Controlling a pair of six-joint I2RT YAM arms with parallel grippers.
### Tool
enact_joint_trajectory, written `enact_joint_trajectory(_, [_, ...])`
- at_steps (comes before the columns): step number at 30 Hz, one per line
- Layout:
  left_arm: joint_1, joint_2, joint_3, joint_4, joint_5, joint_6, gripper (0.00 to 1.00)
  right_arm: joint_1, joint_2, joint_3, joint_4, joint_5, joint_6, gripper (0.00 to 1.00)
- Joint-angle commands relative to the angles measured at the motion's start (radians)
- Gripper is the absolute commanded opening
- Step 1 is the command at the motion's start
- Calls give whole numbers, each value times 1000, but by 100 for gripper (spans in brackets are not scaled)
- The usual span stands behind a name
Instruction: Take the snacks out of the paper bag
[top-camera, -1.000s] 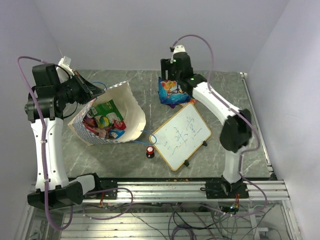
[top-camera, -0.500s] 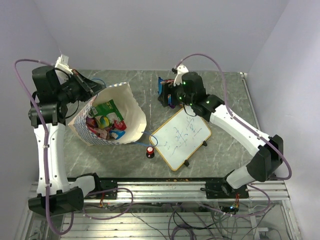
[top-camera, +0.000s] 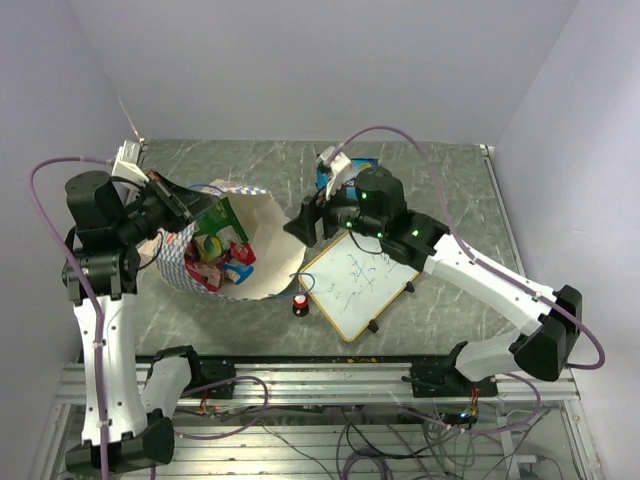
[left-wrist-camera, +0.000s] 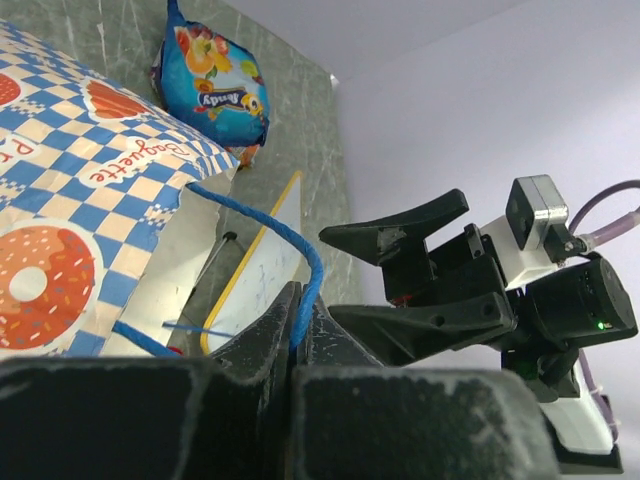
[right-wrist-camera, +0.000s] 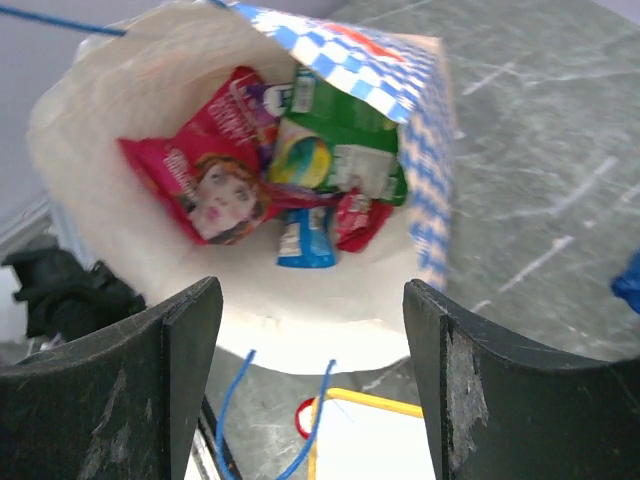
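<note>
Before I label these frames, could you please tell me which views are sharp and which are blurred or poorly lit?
Top external: evenly lit and sharp, with soft shadows on the table. Left wrist: the paper bag print is crisp, the left gripper a dark, defocused mass. Right wrist: the snacks are in focus, the right gripper dark and soft.

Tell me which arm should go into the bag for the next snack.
Right. The right gripper hangs open just before the paper bag's mouth, with the snacks in view inside. The left gripper is shut on the blue cord handle, apparently holding the bag open.
</note>
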Motion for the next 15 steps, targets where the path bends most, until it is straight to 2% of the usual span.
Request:
enact_joint_trajectory(1, [-7,-97,-3,-106,32,102,7,100,-20,-65,118,-98,-97,72])
enact_joint_trajectory(9, [-7,-221,-56,-182,44,101,7,289,41,-98,125,-92,-362,68])
enact_joint_trajectory(15, [-7,-250,-37,-250,27,132,7,416,90,-140,160,77,-493,64])
